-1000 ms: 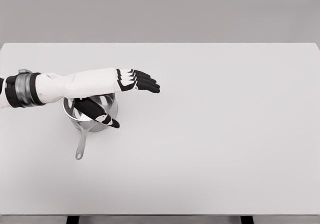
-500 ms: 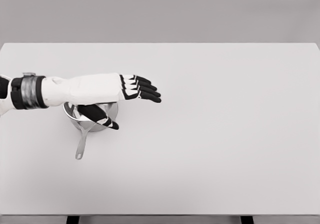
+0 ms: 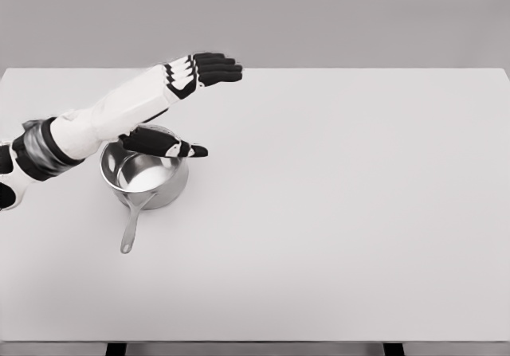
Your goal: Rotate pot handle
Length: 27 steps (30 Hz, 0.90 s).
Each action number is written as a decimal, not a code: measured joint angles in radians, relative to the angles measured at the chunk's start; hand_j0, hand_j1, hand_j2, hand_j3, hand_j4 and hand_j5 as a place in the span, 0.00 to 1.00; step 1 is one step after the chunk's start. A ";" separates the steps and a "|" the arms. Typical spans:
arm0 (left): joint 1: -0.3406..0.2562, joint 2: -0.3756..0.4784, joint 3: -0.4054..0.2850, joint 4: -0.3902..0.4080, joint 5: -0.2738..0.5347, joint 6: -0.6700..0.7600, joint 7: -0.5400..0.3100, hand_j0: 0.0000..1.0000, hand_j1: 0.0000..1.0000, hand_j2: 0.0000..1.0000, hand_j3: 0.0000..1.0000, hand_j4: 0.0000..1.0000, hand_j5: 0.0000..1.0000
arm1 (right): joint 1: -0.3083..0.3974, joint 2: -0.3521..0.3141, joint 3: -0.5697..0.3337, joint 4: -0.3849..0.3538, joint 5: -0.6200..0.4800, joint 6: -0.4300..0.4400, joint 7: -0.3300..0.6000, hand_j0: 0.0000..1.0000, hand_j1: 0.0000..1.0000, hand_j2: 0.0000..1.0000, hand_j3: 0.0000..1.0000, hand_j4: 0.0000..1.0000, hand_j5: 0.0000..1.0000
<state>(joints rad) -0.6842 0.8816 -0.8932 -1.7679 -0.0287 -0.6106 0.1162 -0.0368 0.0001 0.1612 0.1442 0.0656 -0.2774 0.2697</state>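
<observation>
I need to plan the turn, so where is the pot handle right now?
In the head view, the pot handle points toward the table's near edge from the pot at left, below the open left hand.

The table (image 3: 335, 213) is plain light grey, almost white, with no pattern. Behind it the wall (image 3: 319, 13) is a darker flat grey. 2 black legs (image 3: 116, 349) show under the front edge.

The pot (image 3: 143, 174) is shiny silver metal, pale inside with darker grey reflections on its wall; its handle (image 3: 130, 227) is the same silver.

The left arm (image 3: 111, 113) is white, with a grey metallic band between black rings near the picture's left edge. The left hand (image 3: 179, 105) is white on its back, and its fingers (image 3: 213, 65) are black with white patches at the knuckles. The thumb (image 3: 163, 143) is black with 1 small white patch.
</observation>
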 measured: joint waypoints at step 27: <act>0.170 0.090 -0.006 0.001 -0.217 0.002 0.258 1.00 1.00 1.00 1.00 1.00 1.00 | 0.000 0.000 0.000 0.000 0.000 0.000 0.000 1.00 1.00 1.00 1.00 1.00 1.00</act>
<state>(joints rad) -0.5139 0.9715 -0.8997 -1.7670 -0.2455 -0.6090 0.3738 -0.0368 0.0001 0.1613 0.1443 0.0656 -0.2774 0.2697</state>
